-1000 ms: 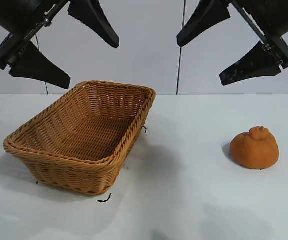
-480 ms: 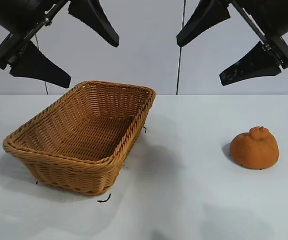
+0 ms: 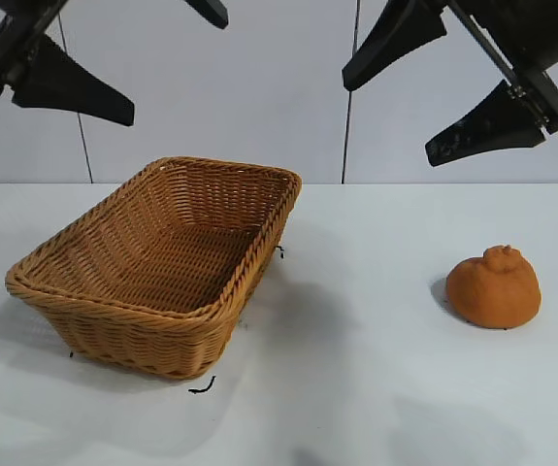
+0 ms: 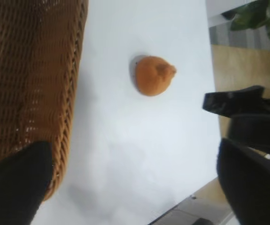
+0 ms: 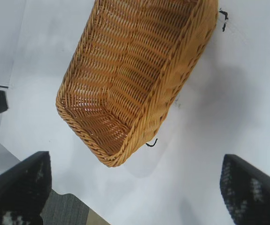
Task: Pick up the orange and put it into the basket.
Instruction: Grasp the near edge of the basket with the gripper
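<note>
Bring the right gripper, jaws apart, straight down over the orange near the table's right edge. Straddle its dome squarely before closing. The left gripper hangs open above the table.

No readable text, labels, brands, numbers or signs anywhere in view.
</note>
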You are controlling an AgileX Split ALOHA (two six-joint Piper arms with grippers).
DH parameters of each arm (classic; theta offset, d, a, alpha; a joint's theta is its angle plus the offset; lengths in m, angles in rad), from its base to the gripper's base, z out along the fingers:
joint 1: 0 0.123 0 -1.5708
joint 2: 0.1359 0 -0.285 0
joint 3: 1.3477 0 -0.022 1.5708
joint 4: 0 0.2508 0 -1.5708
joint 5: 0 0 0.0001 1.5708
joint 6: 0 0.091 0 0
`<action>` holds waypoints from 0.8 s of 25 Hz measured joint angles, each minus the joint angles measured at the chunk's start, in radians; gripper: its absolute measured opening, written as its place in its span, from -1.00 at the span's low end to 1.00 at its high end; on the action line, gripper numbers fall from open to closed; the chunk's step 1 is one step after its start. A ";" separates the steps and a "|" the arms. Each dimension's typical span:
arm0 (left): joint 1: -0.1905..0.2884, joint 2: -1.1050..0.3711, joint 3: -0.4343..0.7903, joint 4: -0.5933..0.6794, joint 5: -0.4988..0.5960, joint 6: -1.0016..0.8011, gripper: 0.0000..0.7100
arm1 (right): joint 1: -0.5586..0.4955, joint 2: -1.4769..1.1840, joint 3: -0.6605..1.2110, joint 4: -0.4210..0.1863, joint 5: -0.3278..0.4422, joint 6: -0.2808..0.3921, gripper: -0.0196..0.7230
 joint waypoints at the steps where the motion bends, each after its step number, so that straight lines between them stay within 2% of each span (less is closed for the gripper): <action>1: -0.019 -0.016 0.015 0.026 -0.003 -0.045 0.92 | 0.000 0.000 0.000 0.000 0.000 0.000 0.93; 6: -0.124 -0.057 0.047 0.192 -0.020 -0.384 0.92 | 0.000 0.000 0.000 0.000 0.000 0.000 0.93; 10: -0.208 -0.058 0.048 0.397 -0.019 -0.741 0.92 | 0.000 0.000 0.000 0.000 0.000 0.000 0.93; 16: -0.221 -0.058 0.048 0.748 0.029 -1.252 0.92 | 0.000 0.000 0.000 0.000 0.000 0.000 0.93; 20: -0.221 -0.048 0.048 0.842 0.034 -1.443 0.92 | 0.000 0.000 0.000 0.000 0.000 0.000 0.93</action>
